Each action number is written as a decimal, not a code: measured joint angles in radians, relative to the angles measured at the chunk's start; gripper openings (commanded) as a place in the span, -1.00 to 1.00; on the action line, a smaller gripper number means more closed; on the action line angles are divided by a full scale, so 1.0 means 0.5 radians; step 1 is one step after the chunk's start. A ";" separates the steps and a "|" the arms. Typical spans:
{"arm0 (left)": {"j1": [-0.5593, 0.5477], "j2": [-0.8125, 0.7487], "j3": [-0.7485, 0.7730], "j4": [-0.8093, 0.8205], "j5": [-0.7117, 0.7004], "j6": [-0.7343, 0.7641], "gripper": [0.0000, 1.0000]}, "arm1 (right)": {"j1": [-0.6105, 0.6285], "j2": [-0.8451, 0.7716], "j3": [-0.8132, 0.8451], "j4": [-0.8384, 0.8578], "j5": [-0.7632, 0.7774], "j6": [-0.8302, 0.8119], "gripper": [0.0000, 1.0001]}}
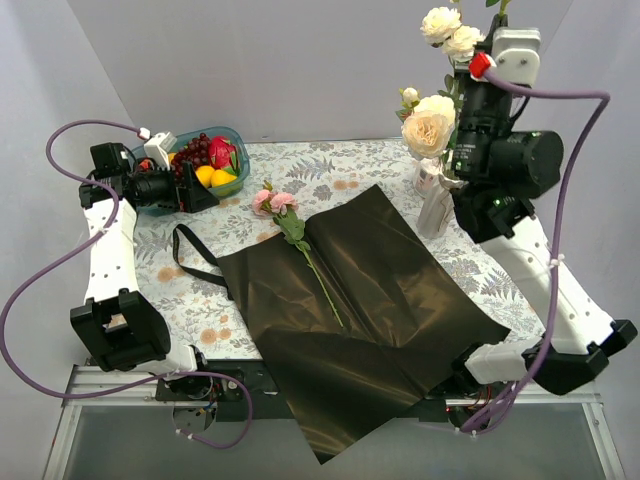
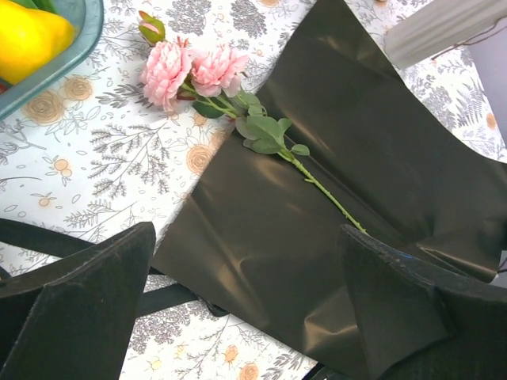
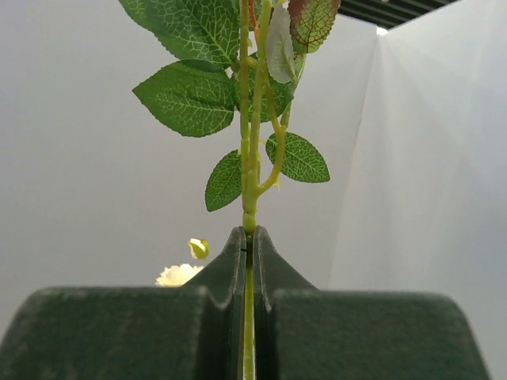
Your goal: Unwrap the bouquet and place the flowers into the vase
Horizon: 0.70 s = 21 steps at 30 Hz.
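The glossy dark wrapping paper (image 1: 370,300) lies spread flat on the table, so the bouquet is unwrapped. One pink rose (image 1: 275,200) rests with its stem across the paper, also visible as the pink rose (image 2: 190,71) in the left wrist view. The white vase (image 1: 435,205) stands at the paper's far right corner and holds cream roses (image 1: 430,128). My right gripper (image 3: 249,233) is raised high above the vase, shut on a green leafy stem (image 3: 250,158). My left gripper (image 2: 245,301) stands open near the paper's left edge, holding nothing.
A teal fruit bowl (image 1: 243,158) with red and yellow fruit sits at the back left, just behind the left gripper. A black ribbon (image 1: 190,262) lies loose on the floral tablecloth left of the paper. The paper overhangs the table's near edge.
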 measured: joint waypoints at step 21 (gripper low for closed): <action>0.000 0.087 0.017 -0.155 0.166 0.245 0.97 | -0.773 0.182 -0.406 0.182 -0.342 0.780 -0.97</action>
